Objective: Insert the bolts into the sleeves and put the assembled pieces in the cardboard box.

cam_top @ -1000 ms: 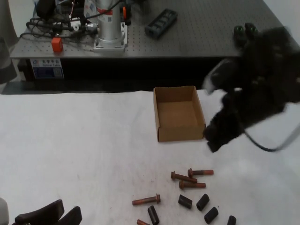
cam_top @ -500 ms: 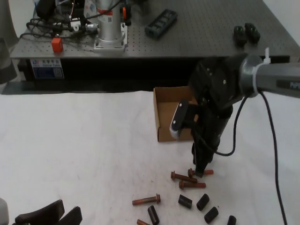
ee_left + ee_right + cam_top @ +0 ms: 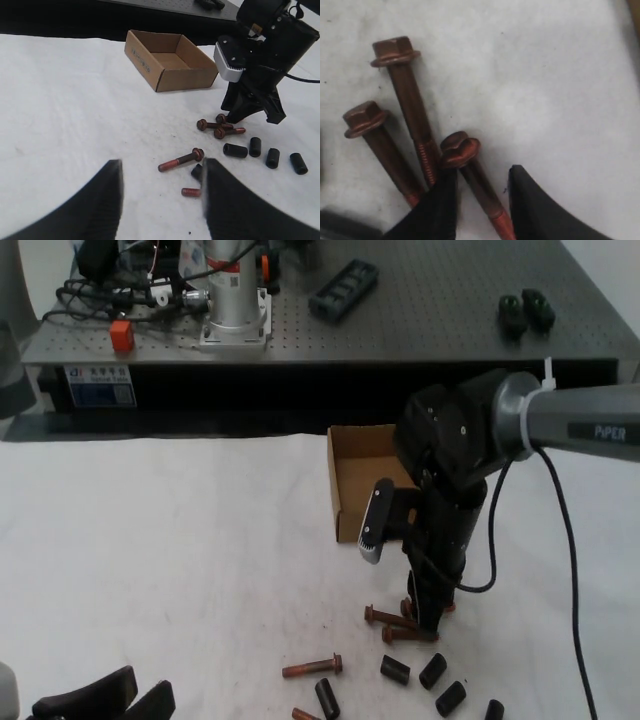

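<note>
Released, the right claw [image 3: 484,172]: fingers [image 3: 437,210] parted, one on each side of a bolt [image 3: 479,192] just behind its head, not clenched on it. Lower than half a second ago, with the tips now down inside the cluster of three bolts. A full second ago still off to the right of the cardboard box [image 3: 345,525], higher up and blurred. From above, same claw [image 3: 428,623] pointing straight down at the counter [image 3: 150,540], hiding most of the straddled bolt.

Right beside that bolt, two more lying close together: a middle one [image 3: 405,100] and an outer one [image 3: 377,142], shafts converging toward the claw.

Five bolts counted in all: the three in the cluster, a fourth [image 3: 312,668] alone to the near left of them, a fifth [image 3: 305,714] cut off by the near edge. Five sleeves [image 3: 395,670] too, all black: four strung out just near and right of the cluster, the last [image 3: 327,698] lying between the two stray bolts. Every bolt and sleeve separate. Stray bolts and sleeves in the same spots as a second ago.

Box open at the top, on the counter just far and left of the cluster, beside the right arm, unmoved.

At the near left corner, the left claw [image 3: 162,197], well apart from everything, released and gripping nothing, fingers spread wide. Same place as before.
</note>
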Motion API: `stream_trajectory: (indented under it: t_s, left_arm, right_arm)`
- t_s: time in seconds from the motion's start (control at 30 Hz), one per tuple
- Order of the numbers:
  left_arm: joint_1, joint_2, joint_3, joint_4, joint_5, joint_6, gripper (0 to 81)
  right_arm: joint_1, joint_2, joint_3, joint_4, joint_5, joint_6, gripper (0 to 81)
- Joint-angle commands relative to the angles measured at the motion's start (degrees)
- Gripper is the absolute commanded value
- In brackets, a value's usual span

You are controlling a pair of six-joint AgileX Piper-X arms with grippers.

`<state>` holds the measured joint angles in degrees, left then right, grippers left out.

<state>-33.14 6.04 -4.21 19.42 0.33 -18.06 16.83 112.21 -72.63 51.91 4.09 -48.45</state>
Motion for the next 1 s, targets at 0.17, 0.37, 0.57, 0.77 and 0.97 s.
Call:
stream_trajectory:
  t_s: [0.17,0.37,0.57,0.77,0.97]
  left_arm:
    - [-0.23,-0.2,-0.1,-0.65,0.43,-1.18,35.5]
    - [-0.23,-0.2,-0.1,-0.65,3.06,-2.37,31.6]
    - [-0.23,5.68,-0.1,-5.26,7.96,0.86,22.5]
    - [-0.23,22.97,-4.85,-7.61,14.45,7.24,22.5]
    - [-0.23,47.39,-19.52,-7.43,20.44,18.06,22.5]
  right_arm:
    - [0.35,1.09,-0.32,-2.13,-0.39,-0.39,16.8]
    - [0.35,1.38,-0.32,-4.57,-0.39,-0.06,2.7]
    - [-1.66,-1.47,-0.32,-9.8,-1.64,7.69,2.7]
    - [-5.7,-11.19,-0.32,-7.27,-8.0,16.57,2.7]
    - [-9.29,-22.97,4.25,-4.72,-15.41,24.75,2.7]
